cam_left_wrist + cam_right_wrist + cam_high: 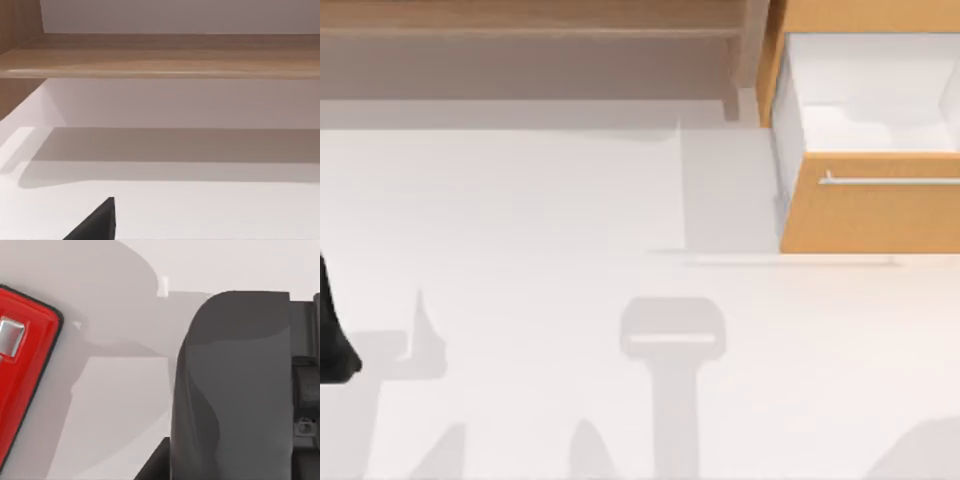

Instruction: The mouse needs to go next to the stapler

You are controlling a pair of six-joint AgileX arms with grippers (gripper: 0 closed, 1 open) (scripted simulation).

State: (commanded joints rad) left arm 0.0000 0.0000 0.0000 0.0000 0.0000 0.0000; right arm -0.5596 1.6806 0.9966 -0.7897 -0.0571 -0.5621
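While right gripper clamps the mouse, lower gently, just clear of stapler; left arm parked, table's nine o'clock.

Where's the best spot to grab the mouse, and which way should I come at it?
Probably take the mouse across its narrow width, fingers on the two long flanks, coming down from above. Its top is a smooth dome that gives no hold, while the flanks run nearly straight and parallel.
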